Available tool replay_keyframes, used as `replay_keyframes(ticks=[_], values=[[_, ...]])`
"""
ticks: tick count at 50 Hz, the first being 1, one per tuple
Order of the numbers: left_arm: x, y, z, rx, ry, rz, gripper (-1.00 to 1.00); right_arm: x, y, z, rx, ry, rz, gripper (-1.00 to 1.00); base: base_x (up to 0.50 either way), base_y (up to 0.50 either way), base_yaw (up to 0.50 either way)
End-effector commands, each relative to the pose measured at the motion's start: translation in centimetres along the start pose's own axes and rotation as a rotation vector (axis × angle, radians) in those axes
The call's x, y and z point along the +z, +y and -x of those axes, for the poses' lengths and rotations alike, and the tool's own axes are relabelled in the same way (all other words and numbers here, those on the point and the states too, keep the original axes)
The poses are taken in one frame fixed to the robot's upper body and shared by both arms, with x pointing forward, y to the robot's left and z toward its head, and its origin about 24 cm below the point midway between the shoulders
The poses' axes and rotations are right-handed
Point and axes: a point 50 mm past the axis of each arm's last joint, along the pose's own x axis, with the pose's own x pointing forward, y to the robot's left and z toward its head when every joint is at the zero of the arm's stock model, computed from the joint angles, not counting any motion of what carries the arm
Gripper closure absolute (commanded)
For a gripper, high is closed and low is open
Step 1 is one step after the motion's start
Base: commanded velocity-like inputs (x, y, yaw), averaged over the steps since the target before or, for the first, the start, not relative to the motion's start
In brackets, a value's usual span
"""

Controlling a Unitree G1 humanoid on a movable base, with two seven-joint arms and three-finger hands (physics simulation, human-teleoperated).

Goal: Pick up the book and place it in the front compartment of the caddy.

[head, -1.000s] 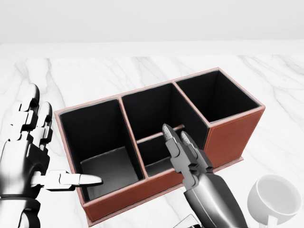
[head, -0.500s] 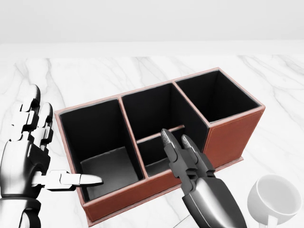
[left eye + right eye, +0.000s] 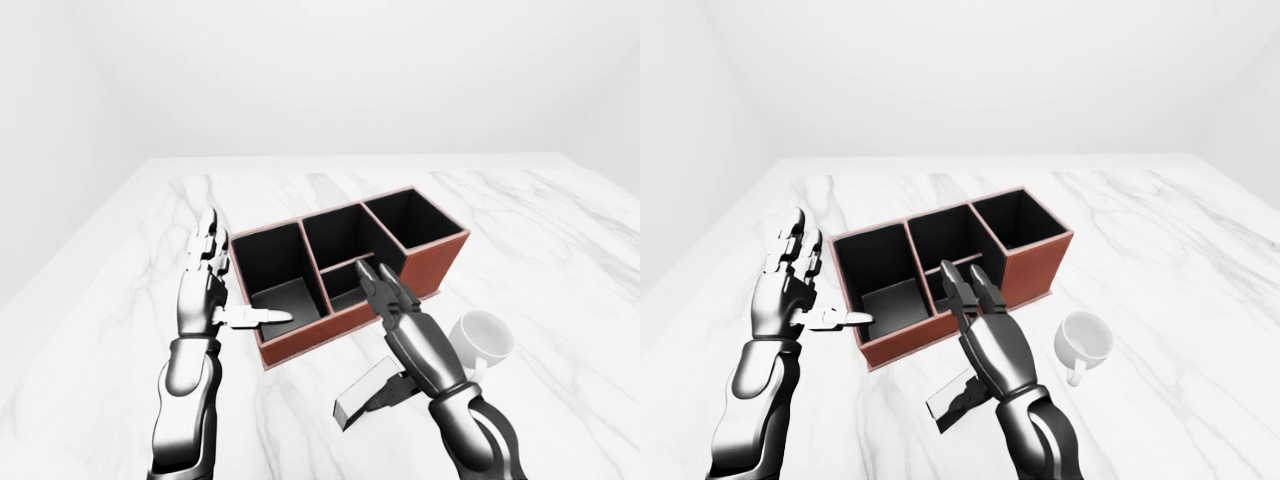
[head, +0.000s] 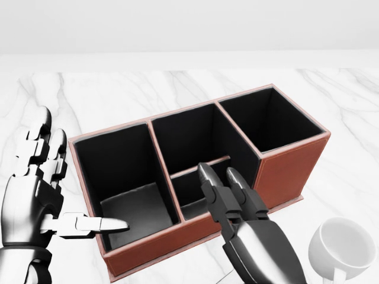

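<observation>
Desk (image 3: 560, 230): white marble, carries everything in view.
Caddy (image 4: 290, 171): red-brown box with black lining, set at a slant near the middle of the head view. Three sections in a row; the middle one is split by a low divider into two smaller pockets.
Book (image 3: 365, 396): grey, flat slab, tilted, low in the left-eye view below the caddy's near wall; outside every compartment.
Right hand (image 3: 400, 318): fingers stretched forward over the caddy's near rim by the divided middle section, tips pointing into it. The book sits under the palm and wrist; thumb reaches left across it, but I cannot tell whether the grip on it is closed.
Left hand (image 4: 35, 189): open and holding nothing, fingers upright and spread, just beside the caddy's left end wall; thumb points sideways, its tip over the left compartment's rim.
Cup (image 3: 1087, 341): white, handled, on the desk to the right of the right arm, apart from the caddy.
</observation>
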Motion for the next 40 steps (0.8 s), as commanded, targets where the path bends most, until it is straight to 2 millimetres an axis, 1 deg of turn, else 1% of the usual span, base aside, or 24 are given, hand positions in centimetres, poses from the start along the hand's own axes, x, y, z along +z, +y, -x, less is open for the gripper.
replay_keyframes(ticks=[1,12,40], values=[[-0.1,-0.1,0.0,-0.002,0.004,-0.001,-1.0,-0.1,0.1,-0.3,0.007,0.012,0.043,-1.0,0.0,0.0,0.0],[-0.1,-0.1,0.1,-0.002,0.004,-0.002,-1.0,-0.4,0.8,-0.6,0.022,0.003,0.065,-1.0,0.0,0.0,0.0],[-0.2,-0.1,0.1,-0.002,0.009,-0.002,-1.0,0.2,1.8,-0.4,0.066,-0.038,0.109,-1.0,0.0,0.0,0.0]])
